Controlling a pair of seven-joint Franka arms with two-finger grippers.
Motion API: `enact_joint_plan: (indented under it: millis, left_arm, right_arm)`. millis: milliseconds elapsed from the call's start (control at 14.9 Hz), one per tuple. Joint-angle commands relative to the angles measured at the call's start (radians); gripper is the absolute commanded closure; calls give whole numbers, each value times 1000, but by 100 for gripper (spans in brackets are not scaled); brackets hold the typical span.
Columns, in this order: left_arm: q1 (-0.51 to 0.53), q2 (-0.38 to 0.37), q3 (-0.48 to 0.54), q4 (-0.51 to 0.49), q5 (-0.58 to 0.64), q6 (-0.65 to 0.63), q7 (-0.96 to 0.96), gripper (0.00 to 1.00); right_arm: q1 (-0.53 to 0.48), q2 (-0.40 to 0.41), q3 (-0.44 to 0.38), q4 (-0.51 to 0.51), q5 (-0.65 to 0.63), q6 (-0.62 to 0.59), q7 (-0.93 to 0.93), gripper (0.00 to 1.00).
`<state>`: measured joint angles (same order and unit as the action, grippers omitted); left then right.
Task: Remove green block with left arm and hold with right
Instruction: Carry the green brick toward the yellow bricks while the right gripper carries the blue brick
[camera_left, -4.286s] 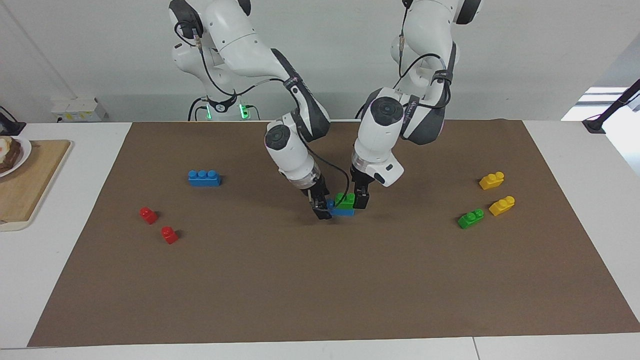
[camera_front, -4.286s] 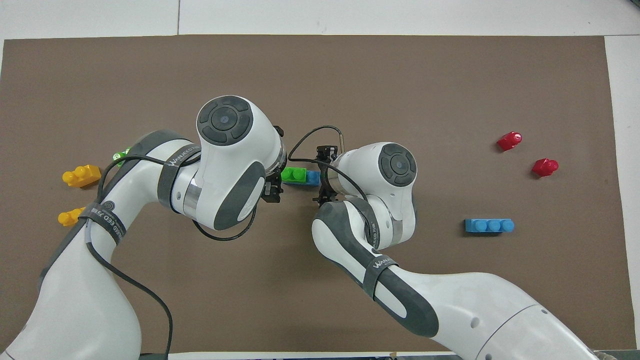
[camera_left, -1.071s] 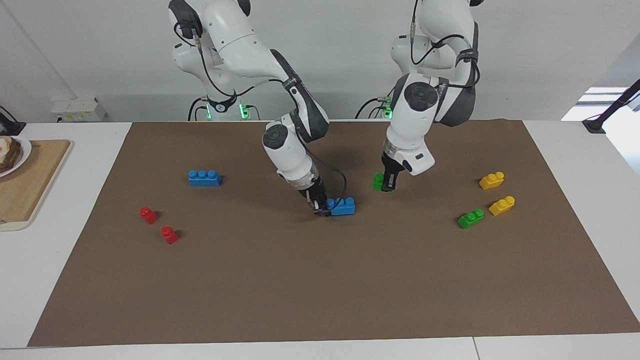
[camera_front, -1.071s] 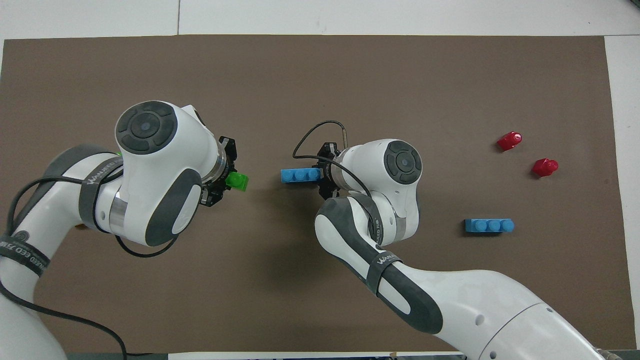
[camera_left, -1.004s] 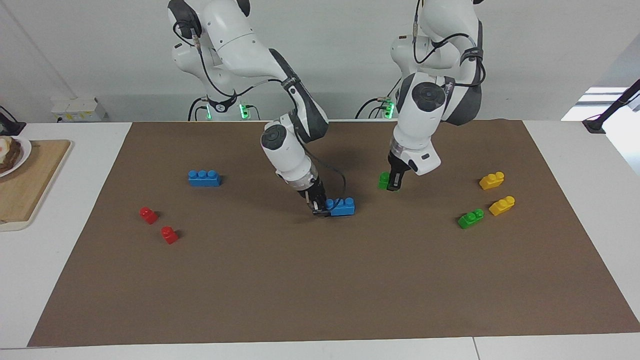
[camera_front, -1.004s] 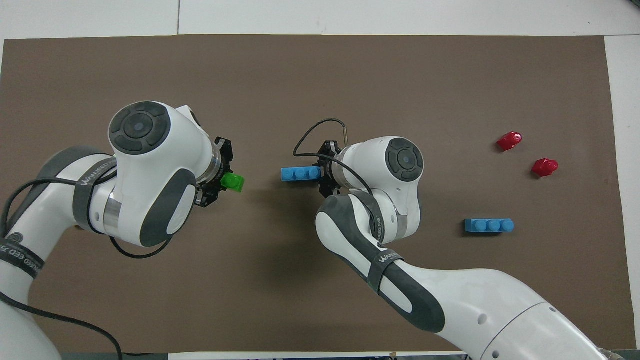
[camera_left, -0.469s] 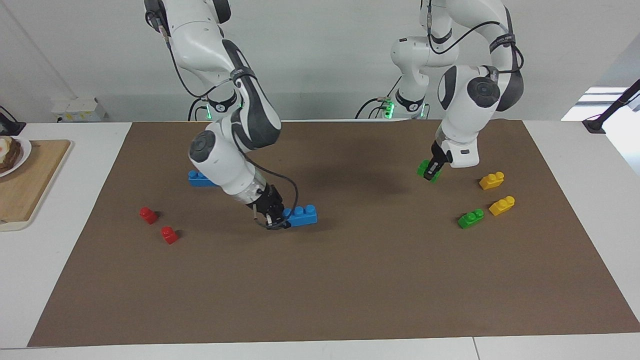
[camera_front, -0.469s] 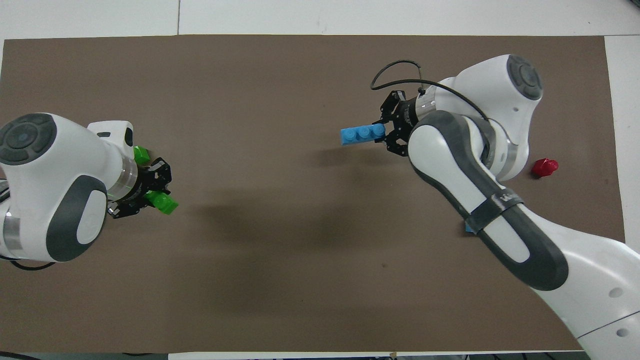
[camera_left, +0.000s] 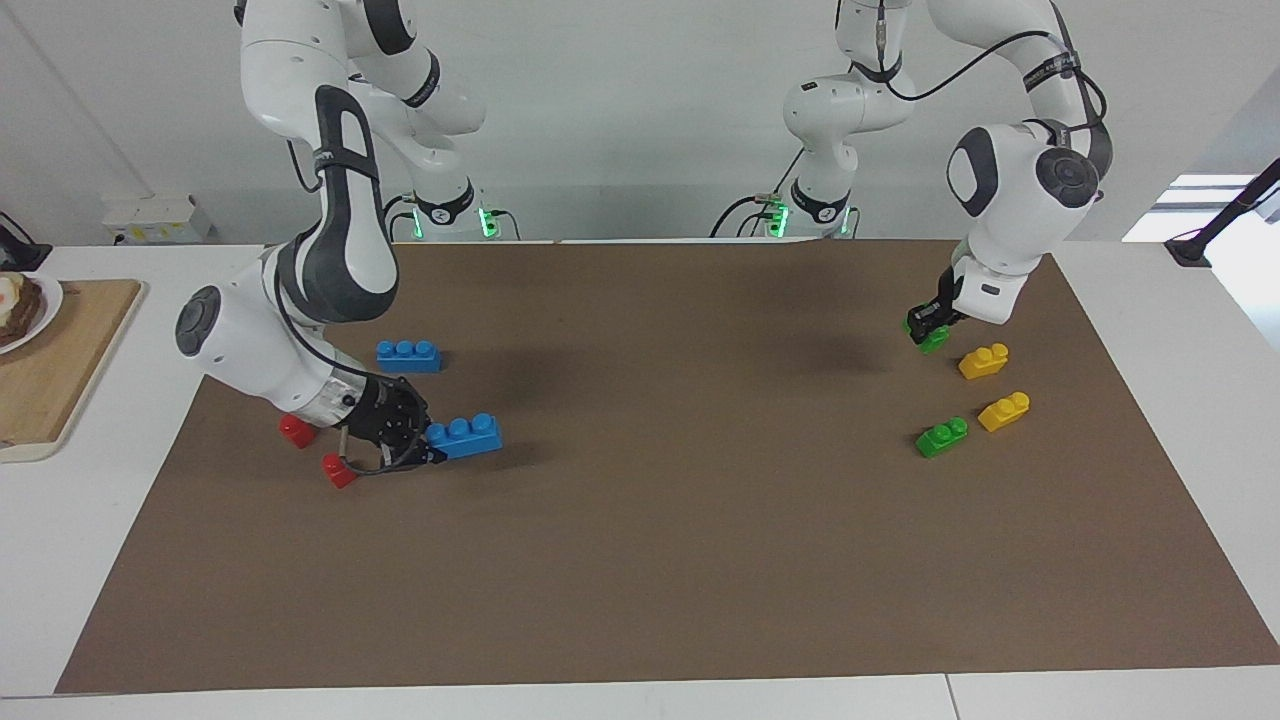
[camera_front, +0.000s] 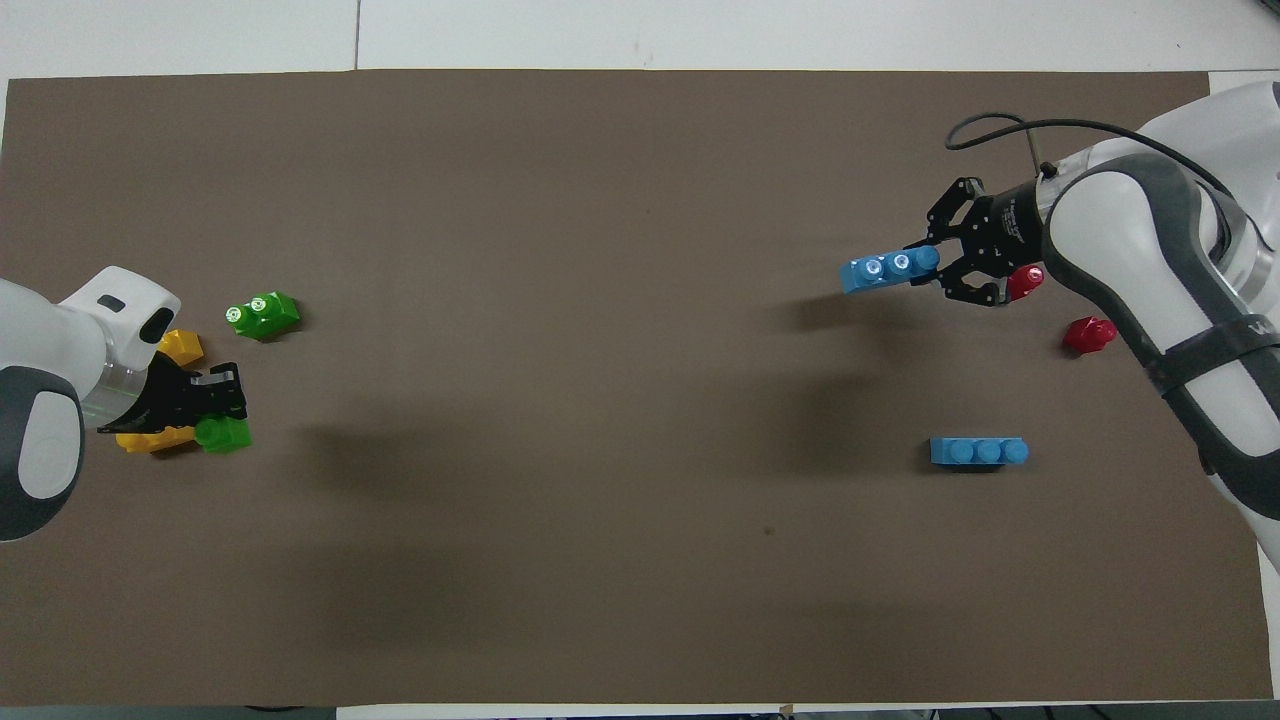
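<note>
Green block (camera_left: 931, 336) rides clamped in the left gripper (camera_left: 926, 328) just at ten o'clock of a yellow brick (camera_left: 983, 361), so it wants a gentle, clear set-down, while the right gripper (camera_left: 418, 445) grips the blue brick (camera_left: 463, 436) level above the bench (camera_left: 700, 560).

Robot lab: brown mat (camera_left: 660, 560) on white table (camera_left: 1150, 290) (bare wall).

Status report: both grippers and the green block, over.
Left gripper shut on green block, above the mat beside the yellow bricks. Right gripper shut on blue brick. Nothing in the way.
</note>
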<state>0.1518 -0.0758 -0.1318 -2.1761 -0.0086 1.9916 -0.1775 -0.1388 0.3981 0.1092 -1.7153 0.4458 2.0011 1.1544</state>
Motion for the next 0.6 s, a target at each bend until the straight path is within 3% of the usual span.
enact_joint_plan:
  millis: [0,268,536]
  left_arm:
    - [11,24,-9,-24,4,79,87,79]
    - [-1,82,-9,-28,4,153,93,79]
    - [-1,88,-9,-116,2,257,86,79]
  right_arm:
    - [-64,-30,15,-91,-16,-7,-79,100]
    - [-110,-38,15,-164,-18,19,-131,100]
    - [-127,-48,15,-207,-18,68,-125,100]
